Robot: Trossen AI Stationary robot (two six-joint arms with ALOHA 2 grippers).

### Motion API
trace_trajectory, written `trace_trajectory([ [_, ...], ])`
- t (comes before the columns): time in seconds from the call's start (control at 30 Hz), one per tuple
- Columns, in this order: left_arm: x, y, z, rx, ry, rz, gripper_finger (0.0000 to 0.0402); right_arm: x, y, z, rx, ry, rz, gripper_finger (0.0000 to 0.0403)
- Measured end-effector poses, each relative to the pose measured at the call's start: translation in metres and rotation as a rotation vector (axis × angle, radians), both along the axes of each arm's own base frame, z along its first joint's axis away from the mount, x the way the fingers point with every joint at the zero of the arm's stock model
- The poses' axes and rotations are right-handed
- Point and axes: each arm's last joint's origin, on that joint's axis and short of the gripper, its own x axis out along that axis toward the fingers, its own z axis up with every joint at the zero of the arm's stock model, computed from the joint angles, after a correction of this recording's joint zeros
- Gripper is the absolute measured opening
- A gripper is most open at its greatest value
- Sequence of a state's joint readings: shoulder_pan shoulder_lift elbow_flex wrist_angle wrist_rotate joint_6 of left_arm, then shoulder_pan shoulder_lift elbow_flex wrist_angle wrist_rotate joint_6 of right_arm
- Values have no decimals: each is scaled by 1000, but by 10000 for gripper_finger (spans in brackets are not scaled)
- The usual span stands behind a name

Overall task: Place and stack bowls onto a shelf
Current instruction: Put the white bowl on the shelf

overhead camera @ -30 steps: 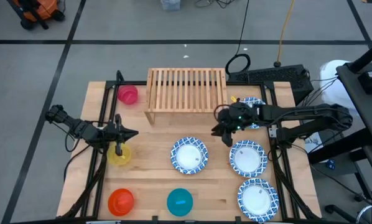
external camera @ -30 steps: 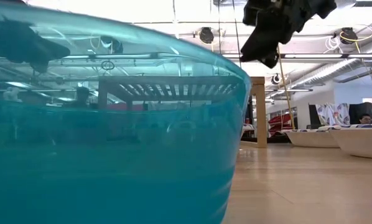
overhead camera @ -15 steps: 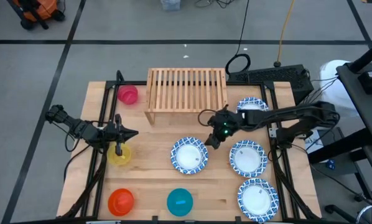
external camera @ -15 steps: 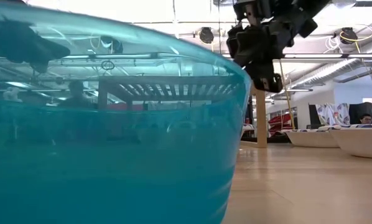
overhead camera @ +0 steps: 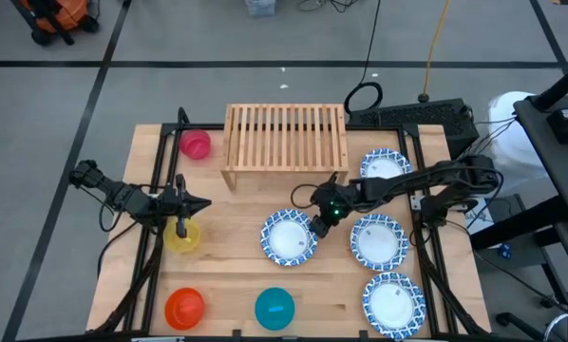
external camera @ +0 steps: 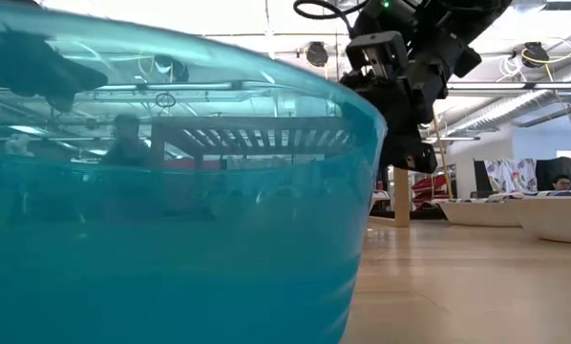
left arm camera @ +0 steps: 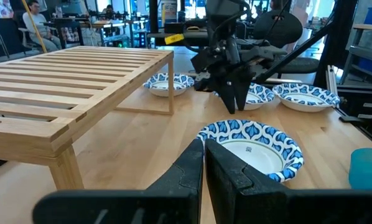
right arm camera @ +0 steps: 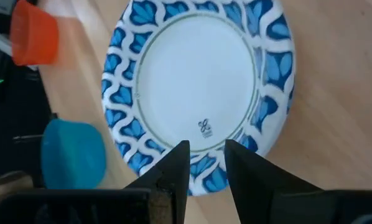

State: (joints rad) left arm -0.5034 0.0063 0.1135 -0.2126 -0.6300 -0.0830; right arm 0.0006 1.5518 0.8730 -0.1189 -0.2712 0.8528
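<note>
A light wooden table [overhead camera: 236,275] seen from above, holding a low slatted wood shelf [overhead camera: 286,136] at its far edge — nothing rests on the shelf. Beside its left end sits a pink bowl [overhead camera: 196,144]. Four blue-patterned bowls lie on the table: one near the centre [overhead camera: 288,237], and three along the right side — far [overhead camera: 383,163], middle [overhead camera: 379,241] and near [overhead camera: 394,304]. A yellow bowl [overhead camera: 182,237] sits at left; an orange-red bowl [overhead camera: 184,307] and a teal bowl [overhead camera: 274,308] line the near edge.
</note>
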Motion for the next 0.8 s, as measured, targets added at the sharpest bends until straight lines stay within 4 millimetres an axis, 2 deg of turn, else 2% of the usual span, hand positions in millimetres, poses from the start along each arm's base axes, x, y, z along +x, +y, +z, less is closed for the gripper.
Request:
trace_trajectory([
  [0.2,0,0,0,0,0,0,24,0,0,-1,-71,5,-49,93],
  [0.8,0,0,0,1,0,0,24,-6,-1,-6,-58,89,-64,93],
])
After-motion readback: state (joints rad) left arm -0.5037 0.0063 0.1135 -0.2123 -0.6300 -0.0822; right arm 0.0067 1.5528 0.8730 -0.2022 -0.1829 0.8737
